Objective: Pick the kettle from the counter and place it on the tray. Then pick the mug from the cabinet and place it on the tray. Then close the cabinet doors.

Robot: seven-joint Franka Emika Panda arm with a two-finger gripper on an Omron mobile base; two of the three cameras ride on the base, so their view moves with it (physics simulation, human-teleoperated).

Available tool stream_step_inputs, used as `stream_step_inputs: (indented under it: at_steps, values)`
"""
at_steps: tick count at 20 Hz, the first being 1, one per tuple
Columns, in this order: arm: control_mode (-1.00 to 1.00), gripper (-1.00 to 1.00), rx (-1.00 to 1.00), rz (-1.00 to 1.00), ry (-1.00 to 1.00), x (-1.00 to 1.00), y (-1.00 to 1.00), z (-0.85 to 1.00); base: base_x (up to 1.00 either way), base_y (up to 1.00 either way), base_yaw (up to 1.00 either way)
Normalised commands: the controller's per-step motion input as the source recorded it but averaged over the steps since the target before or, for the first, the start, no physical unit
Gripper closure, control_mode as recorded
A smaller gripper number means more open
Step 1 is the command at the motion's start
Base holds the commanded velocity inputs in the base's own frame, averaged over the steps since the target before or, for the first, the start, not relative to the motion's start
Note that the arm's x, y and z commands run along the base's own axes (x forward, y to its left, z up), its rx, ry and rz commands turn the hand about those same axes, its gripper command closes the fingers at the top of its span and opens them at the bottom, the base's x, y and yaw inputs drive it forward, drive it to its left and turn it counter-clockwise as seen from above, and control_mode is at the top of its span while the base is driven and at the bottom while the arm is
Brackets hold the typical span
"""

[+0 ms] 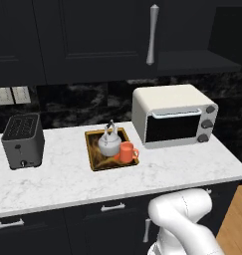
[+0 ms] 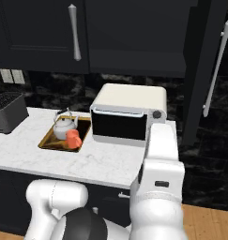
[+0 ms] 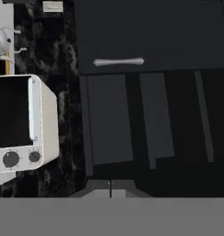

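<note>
We cannot tell how the jaws stand: in the hand view only a small grey part shows at the bottom edge, with no fingertips clear of it, and nothing is seen held or touched. In the base views the white arm (image 2: 157, 187) rises in the foreground and in the left one bends back down out of the frame, while in the right one it ends in front of the oven, with no jaws in sight.

We take the toaster oven (image 1: 172, 119) as our landmark. It stands on the worktop (image 1: 67, 179), whose front edge runs just ahead of it above black drawers (image 1: 112, 214). Just left of the oven lies the tray (image 1: 95, 162), and on it the kettle (image 1: 109, 142) sits with the mug (image 1: 127, 152) touching or just beside it on the side nearer the oven. Bare worktop lies in front of the tray and between it and the black toaster (image 1: 23, 140), well to the left of the oven.

Above and behind the oven hangs the cabinet (image 1: 192, 62). The left of the cabinet doors (image 1: 92, 40) looks shut, its bar handle (image 1: 152, 35) vertical. In the right base view a second door (image 2: 204, 70) stands swung out to the right of the oven, edge toward us. In the hand view, rolled sideways, dark panels fill the middle, and whether they are door or cabinet interior we cannot make out.
</note>
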Motion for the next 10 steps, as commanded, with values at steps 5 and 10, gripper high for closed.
stream_step_inputs:
  at_steps: [5, 10]
  values:
    - [-1.00, 1.00, 0.05, 0.00, -0.14, -0.02, -0.63, -0.19, 0.00, 0.00, 0.00]
    - [-1.00, 1.00, 0.07, 0.00, -0.03, 0.38, -0.64, -0.52, 0.00, 0.00, 0.00]
